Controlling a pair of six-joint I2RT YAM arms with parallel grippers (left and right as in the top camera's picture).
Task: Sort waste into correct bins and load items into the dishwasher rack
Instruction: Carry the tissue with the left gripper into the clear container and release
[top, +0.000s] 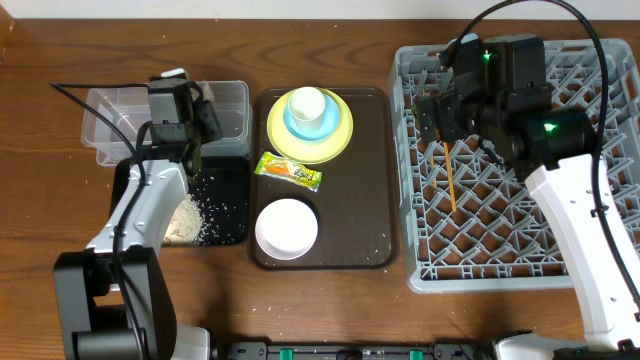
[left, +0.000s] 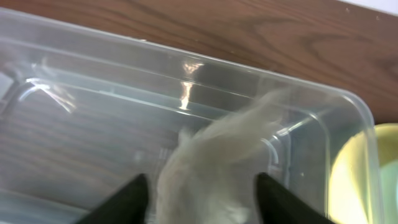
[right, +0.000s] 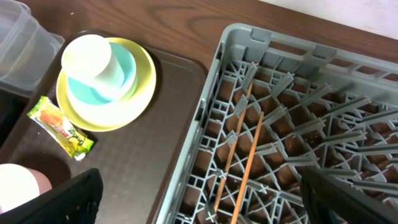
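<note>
In the left wrist view a crumpled white tissue (left: 211, 168) shows blurred inside the clear tub (left: 93, 93), between the spread fingers of my left gripper (left: 202, 199), with a gap on each side. Overhead, that gripper (top: 205, 125) hangs over the tub's right end (top: 120, 110). My right gripper (right: 202, 202) is wide open and empty above the left edge of the grey rack (right: 205, 118), where two chopsticks (right: 239, 146) lie. On the brown tray (top: 350, 220) a white cup (top: 306, 103) stands in a blue bowl (top: 325, 122) on the yellow plate (top: 335, 140). The wrapper (top: 288, 171) and a white bowl (top: 286, 227) lie there too.
The black tray (top: 225, 200) sits in front of the clear tub and holds a heap of rice scraps (top: 185, 222). A few grains lie scattered on the black tray's right part. The rack (top: 520, 230) fills the right side of the table.
</note>
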